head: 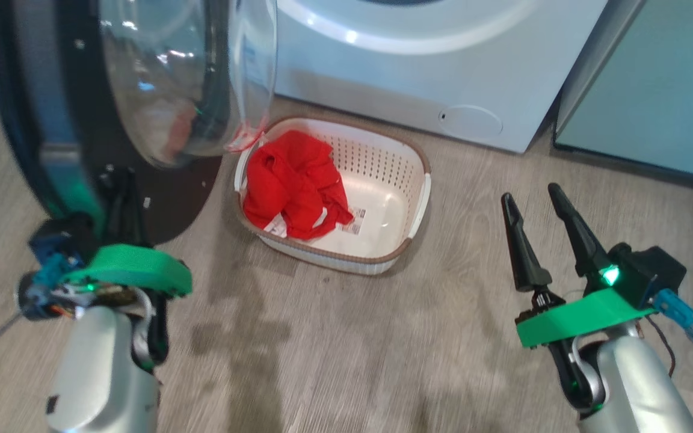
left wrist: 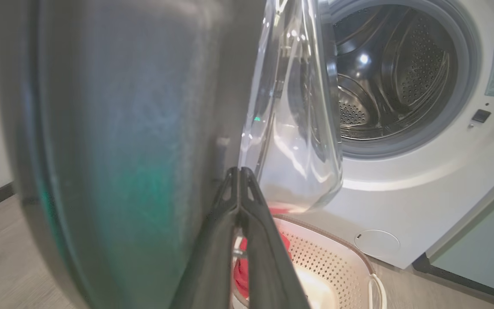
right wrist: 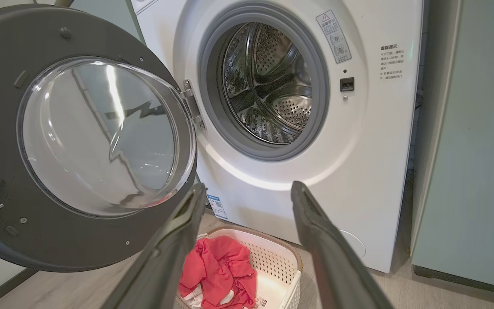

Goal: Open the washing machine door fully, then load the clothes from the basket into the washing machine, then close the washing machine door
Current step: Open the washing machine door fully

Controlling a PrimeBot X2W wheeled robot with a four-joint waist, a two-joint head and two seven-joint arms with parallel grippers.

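Red clothes lie in the basket; left claw pinched together, right claw spread wide

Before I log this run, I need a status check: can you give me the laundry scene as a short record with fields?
washing machine door: wide open
drum: no clothes seen inside
clothes: red garment with a white piece, in the basket
basket: on the floor before the machine, partly below the door's window
left fingers: shut, beside the door; contact unclear
right fingers: open, holding nothing
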